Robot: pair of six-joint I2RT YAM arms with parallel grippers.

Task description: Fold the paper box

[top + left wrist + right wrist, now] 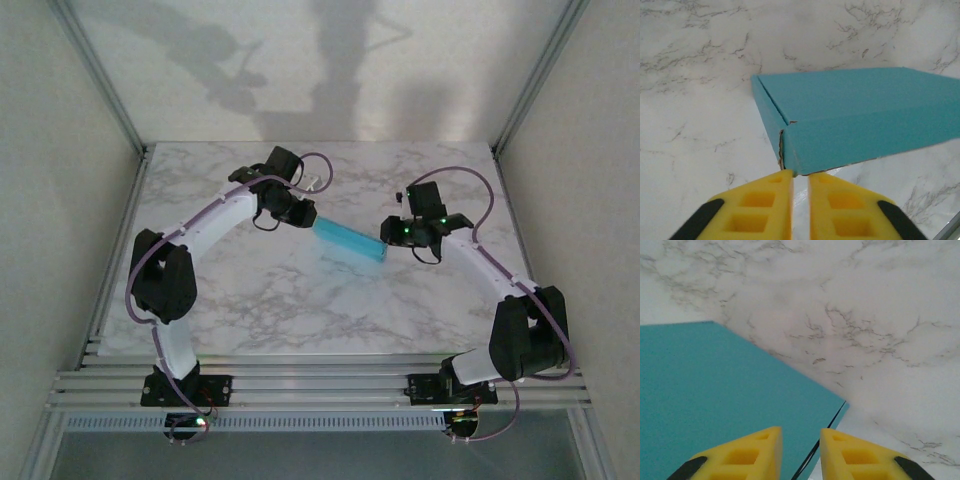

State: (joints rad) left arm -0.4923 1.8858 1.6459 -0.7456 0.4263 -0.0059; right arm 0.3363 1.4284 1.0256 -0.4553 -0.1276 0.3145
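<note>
the paper box (350, 243) sits mid-table between both grippers. the left gripper (801, 175) shows a thin gap at its left corner, and the right gripper (801, 432) is a bit spread at its right edge. i cannot tell if either one pinches it. if one lets go, the box may slip and pop open.

overhead rear view, two close wrist views, sharing paper box (349, 243)

Turquoise paper box (348, 243) on marble table (300, 310)
</note>
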